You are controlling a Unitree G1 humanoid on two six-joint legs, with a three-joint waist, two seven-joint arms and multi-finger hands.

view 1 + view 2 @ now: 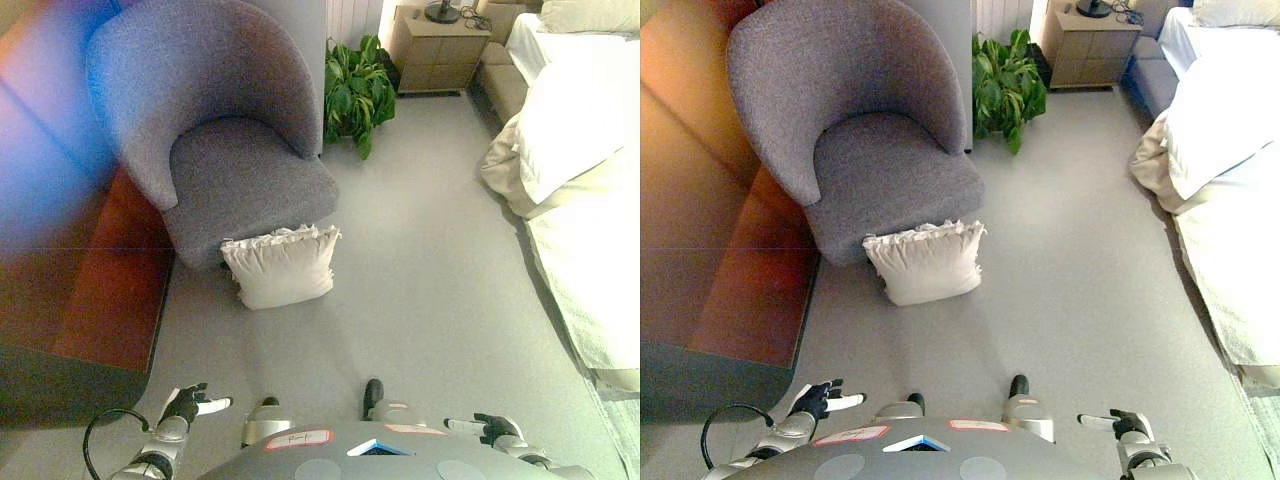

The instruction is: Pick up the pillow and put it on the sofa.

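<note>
Wood panel: left edge of the frame, reddish-brown, running down beside the sofa.
Sofa: grey tub chair with a curved back, upper left to centre; its seat is bare.
Left hand: bottom left, low over the floor, fingers straight and spread, holding nothing; well apart from the pillow.
Pillow: cream with a frilled edge, centre of the frame, standing on the floor and leaning against the sofa's front, touching it; it is on the floor, not on the seat.
Floor: pale grey, filling the middle and lower frame.
Plant: green and leafy, top centre, just beside the sofa's right side.
Nightstand: beige with drawers, top, right of the plant; a dark lamp base stands on top.
Right hand: bottom right, fingers straight and pointing left, holding nothing; well apart from the pillow.
Bed: right edge, white bedding with cream covers hanging down toward the floor.
</note>
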